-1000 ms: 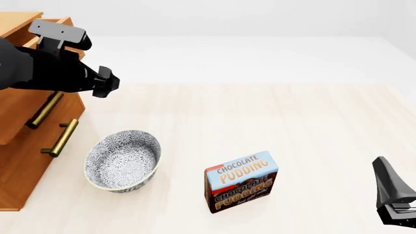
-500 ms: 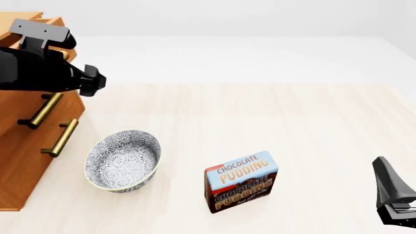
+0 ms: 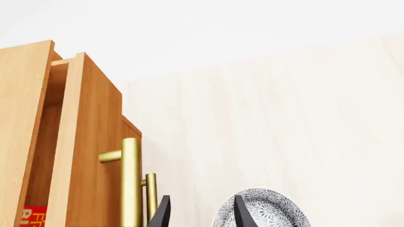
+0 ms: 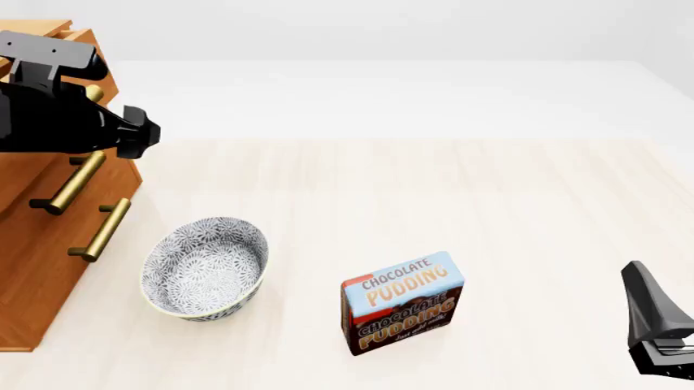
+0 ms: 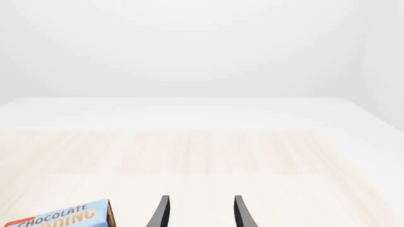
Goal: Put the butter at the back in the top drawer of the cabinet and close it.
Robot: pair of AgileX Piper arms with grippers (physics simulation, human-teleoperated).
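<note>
The light-brown cabinet stands at the table's left edge. Its top drawer sticks out a little, and a red corner of the butter shows inside it; the front view hides the butter. My left gripper hovers in front of the top drawer, its arm covering most of that drawer's brass handle. In the left wrist view the left gripper is open and holds nothing. My right gripper rests low at the near right, and the right wrist view shows the right gripper open and holding nothing.
A patterned grey bowl sits on the table just right of the cabinet. A Chocolate Pudding box stands upright near the front middle. Two lower brass handles jut out from the cabinet front below my left arm.
My left arm has moved left toward the cabinet, and the top drawer has slid further in. The right arm, bowl and pudding box have stayed put.
</note>
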